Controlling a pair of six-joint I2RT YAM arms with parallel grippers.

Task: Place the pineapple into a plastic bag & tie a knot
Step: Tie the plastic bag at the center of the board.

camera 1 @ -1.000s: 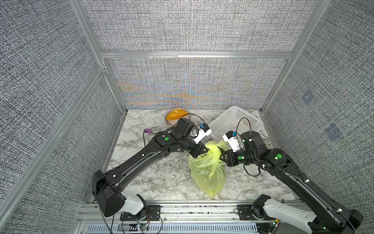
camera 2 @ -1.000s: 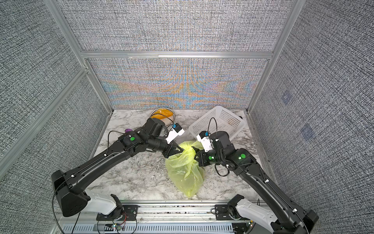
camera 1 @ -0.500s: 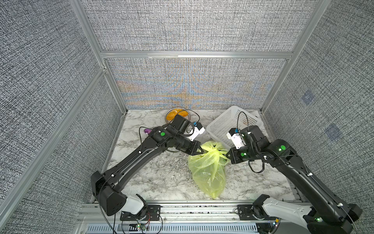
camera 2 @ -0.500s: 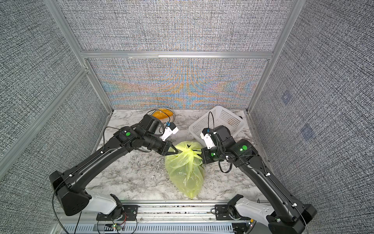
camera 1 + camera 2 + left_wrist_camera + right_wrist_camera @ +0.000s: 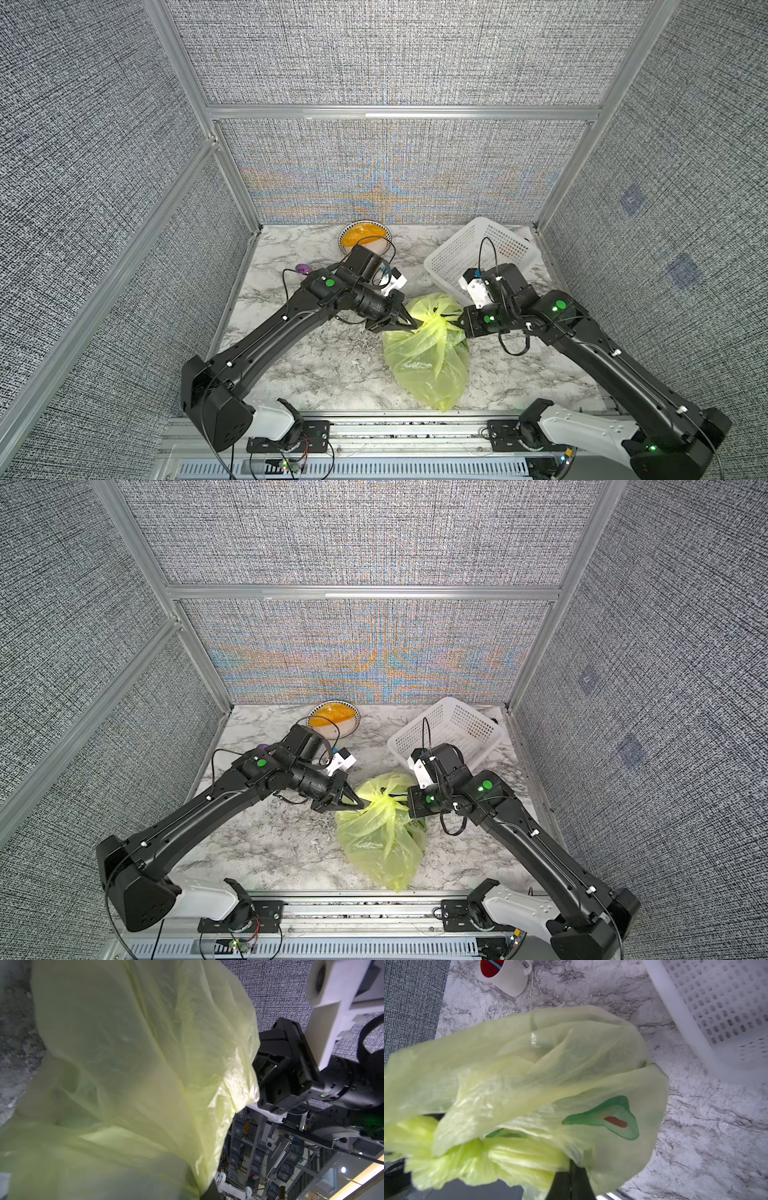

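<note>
The yellow bag [image 5: 428, 365] sits on the table [image 5: 311, 365], near the white basket [image 5: 457, 257]. The left end effector [image 5: 410, 324] and the right end effector [image 5: 460, 322] are both closed tight on the bag's top, with the knot [image 5: 436, 321] between them.

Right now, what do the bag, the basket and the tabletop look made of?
The plastic bag: thin plastic film, yellow-green, translucent, faintly glossy; crinkled folds, light shows through.
The basket: white moulded plastic, probably rigid, satin; regular holes in its walls.
The tabletop: marble look, white with grey veins; stone or printed laminate, cannot tell.
</note>
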